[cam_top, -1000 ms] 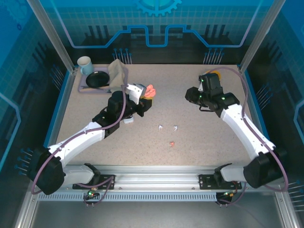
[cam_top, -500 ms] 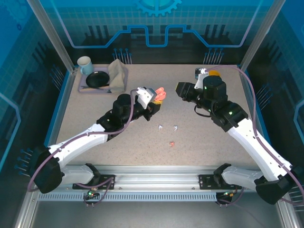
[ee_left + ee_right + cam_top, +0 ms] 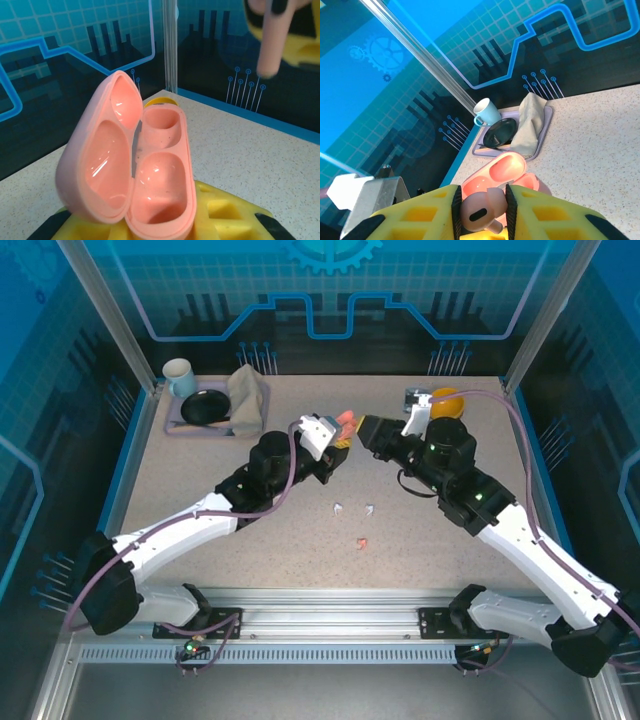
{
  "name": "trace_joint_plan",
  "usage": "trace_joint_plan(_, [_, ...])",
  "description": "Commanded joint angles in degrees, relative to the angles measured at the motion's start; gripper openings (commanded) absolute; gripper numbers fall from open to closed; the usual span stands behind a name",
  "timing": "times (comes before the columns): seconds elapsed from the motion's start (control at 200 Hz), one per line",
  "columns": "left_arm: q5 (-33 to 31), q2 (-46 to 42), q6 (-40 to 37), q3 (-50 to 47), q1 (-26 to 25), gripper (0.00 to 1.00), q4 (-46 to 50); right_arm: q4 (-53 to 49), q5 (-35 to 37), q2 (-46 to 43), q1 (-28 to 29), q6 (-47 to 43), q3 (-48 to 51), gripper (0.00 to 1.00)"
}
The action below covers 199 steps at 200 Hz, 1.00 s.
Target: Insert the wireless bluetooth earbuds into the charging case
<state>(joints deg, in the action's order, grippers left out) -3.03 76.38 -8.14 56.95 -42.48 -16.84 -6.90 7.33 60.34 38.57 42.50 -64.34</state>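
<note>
1. Left tool (image 3: 338, 438): pressed together on the salmon-pink charging case (image 3: 345, 421), which it holds above the bench (image 3: 300, 560). In the left wrist view the case (image 3: 150, 170) rests on the tool's yellow pads (image 3: 225, 215).

2. Case condition: the lid is hinged open to one side. Both wells are visible and hold nothing.

3. Right tool (image 3: 368, 428): just beside the case, on the side away from the left arm. It is pinching a salmon-pink earbud (image 3: 479, 212) between its yellow fingers (image 3: 420, 215), with the bud head towards the wrist camera.

4. Held earbud relative to the case:
   - In the right wrist view the open case (image 3: 500, 172) sits directly behind the earbud.
   - In the left wrist view the earbud stem (image 3: 270, 45) hangs blurred above and beyond the case. It is apart from the case, not in a well.

5. Loose earbuds: all lie on the bench, nearer the arm bases than the case.
   - Two white earbuds (image 3: 339, 508) (image 3: 369, 509) lie near each other.
   - A second salmon-pink earbud (image 3: 361, 543) lies further from the case than the white pair.

6. Other items: a tray (image 3: 170, 425) sits well apart from the case, towards the far left corner. It carries a cup (image 3: 180, 375), a black dish (image 3: 205, 407) and a folded cloth (image 3: 250, 395).
</note>
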Motion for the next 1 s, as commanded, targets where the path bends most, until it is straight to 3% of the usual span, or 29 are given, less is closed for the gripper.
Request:
trace_joint_plan(0.0, [-1.36,0.54,-1.5,2.33,-0.63,0.0,-1.0,4.64,1.83,-0.26,1.48,1.63,1.18,0.31])
trace_joint_plan(0.99, [-1.5,-0.09,0.45,1.59,-1.12,0.0,-2.15,7.73,-1.08,6.02,3.35,7.65,2.18,0.3])
